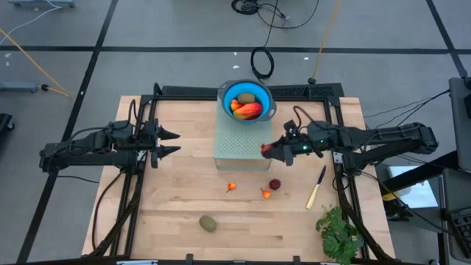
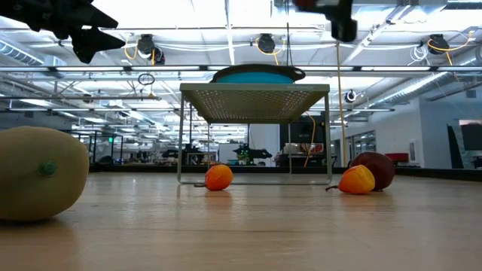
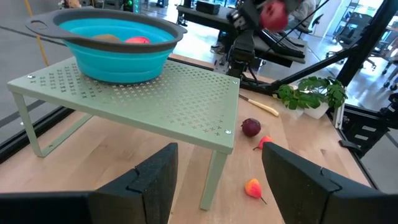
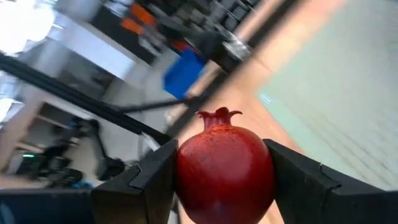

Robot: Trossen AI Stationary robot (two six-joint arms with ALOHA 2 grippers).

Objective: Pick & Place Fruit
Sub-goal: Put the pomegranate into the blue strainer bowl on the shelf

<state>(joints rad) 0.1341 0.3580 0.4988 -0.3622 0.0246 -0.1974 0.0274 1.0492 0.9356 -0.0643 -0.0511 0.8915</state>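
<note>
A blue bowl (image 1: 246, 99) stands on a pale green perforated shelf (image 1: 241, 143) and holds an orange-red oblong fruit (image 1: 249, 110) and a greenish one (image 1: 246, 96). My right gripper (image 1: 269, 151) hovers at the shelf's right near corner, shut on a dark red round fruit (image 4: 225, 171). On the table lie two tiny orange pieces (image 1: 231, 186) (image 1: 266, 193), another dark red fruit (image 1: 274, 184) and a brownish-green oval (image 1: 208, 222). My left gripper (image 1: 174, 143) waits open, left of the shelf. My right gripper pinches the dark red fruit by its two round sides (image 4: 186, 177) between its two fingers (image 4: 149, 180). The fingers reach in about level from the table's right. The fruit is lifted clear of shelf and table, its small crown (image 4: 219, 116) pointing away from the wrist.
A yellow-handled knife (image 1: 316, 188) lies right of the loose fruit, and a leafy green bunch (image 1: 338, 232) sits at the near right corner. The shelf stands on thin legs (image 2: 181, 135) with open space beneath. Bare wood lies along the table's near left.
</note>
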